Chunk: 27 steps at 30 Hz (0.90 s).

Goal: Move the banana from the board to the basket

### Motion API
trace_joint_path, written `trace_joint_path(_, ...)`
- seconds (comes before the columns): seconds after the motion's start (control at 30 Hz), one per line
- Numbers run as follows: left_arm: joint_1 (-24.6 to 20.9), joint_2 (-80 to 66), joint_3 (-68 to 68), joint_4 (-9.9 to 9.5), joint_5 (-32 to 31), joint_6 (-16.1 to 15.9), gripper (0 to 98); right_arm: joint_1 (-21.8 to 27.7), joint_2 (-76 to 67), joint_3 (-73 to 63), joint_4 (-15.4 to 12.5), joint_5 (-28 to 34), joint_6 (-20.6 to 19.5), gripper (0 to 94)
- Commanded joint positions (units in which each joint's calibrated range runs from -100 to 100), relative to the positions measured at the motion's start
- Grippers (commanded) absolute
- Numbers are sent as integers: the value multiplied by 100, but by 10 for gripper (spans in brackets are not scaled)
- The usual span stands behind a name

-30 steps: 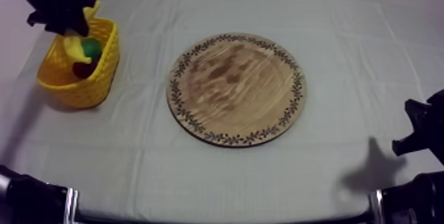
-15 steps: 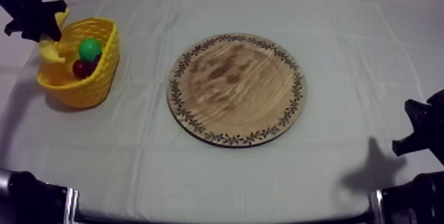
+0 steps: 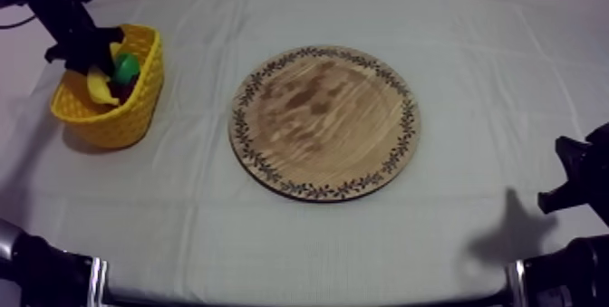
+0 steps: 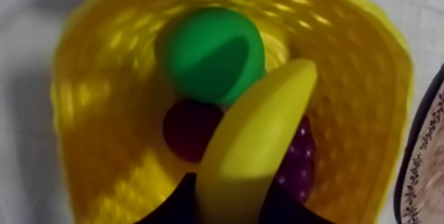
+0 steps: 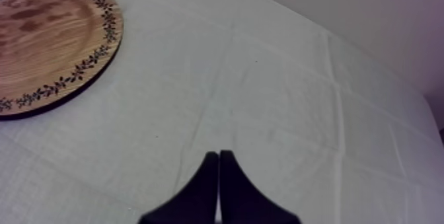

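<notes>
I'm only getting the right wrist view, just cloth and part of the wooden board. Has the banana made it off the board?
Observer: Yes. In the top view the round wooden board with the patterned rim carries nothing, and the yellow toy banana is at the yellow woven basket.
Operator: Has it been let go?
Observer: It is being let go now. The left wrist view shows the left pincer opening around the banana's near end, with its far end pointing into the basket.
Operator: Anything else in there?
Observer: Under the banana lie a green rounded toy fruit, a small red fruit and a bunch of purple toy grapes.
</notes>
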Motion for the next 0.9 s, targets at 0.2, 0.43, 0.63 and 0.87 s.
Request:
trace_joint_path(0.2,-67,200,85,7,-294,-252,704,-1,0,1,0,0,2,3)
trace_joint_path(0.43,-50,-54,246,25,-315,-371,920,-1,0,1,0,0,2,3)
trace_joint_path(0.63,-8,-626,567,29,-493,-304,856,-1,0,1,0,0,2,3)
trace_joint_path(0.87,95,-1696,1384,41,-921,-135,621,-1,0,1,0,0,2,3)
